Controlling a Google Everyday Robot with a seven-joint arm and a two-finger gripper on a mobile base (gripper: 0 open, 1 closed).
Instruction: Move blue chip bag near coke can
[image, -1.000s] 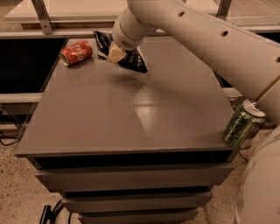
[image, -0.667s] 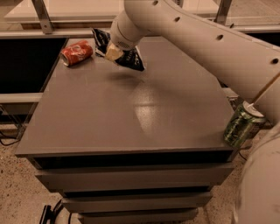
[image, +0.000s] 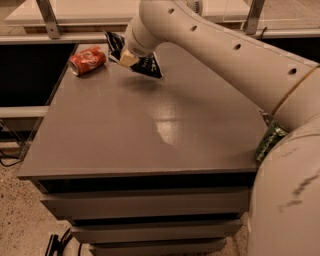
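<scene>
**Gripper (image: 127, 58) and blue chip bag (image: 146, 65) shift slightly left, toward the coke can (image: 87, 60)**

Since a second ago the gripper has crept a little toward the table's far-left corner, taking the bag with it, while the coke can has not stirred. The gripper is clamped on the blue chip bag near its upper middle. The bag hangs tilted from it, its crinkled lower corner pointing right, with a soft shadow on the table (image: 150, 135) below, so it looks to be carried rather than dragged. Holding it clear of the surface probably keeps the foil from snagging.

Just to the left, the coke can lies on its side near the table's far-left corner, close to the bag but apart from it. The gap looks small enough that the bag could be set down soon.

The arm (image: 225, 55) sweeps in from the right and covers much of the far edge. Its wrist hides the gripper's upper part and part of the bag. A green can (image: 269, 141) at the right edge is mostly hidden behind the robot's body.
</scene>
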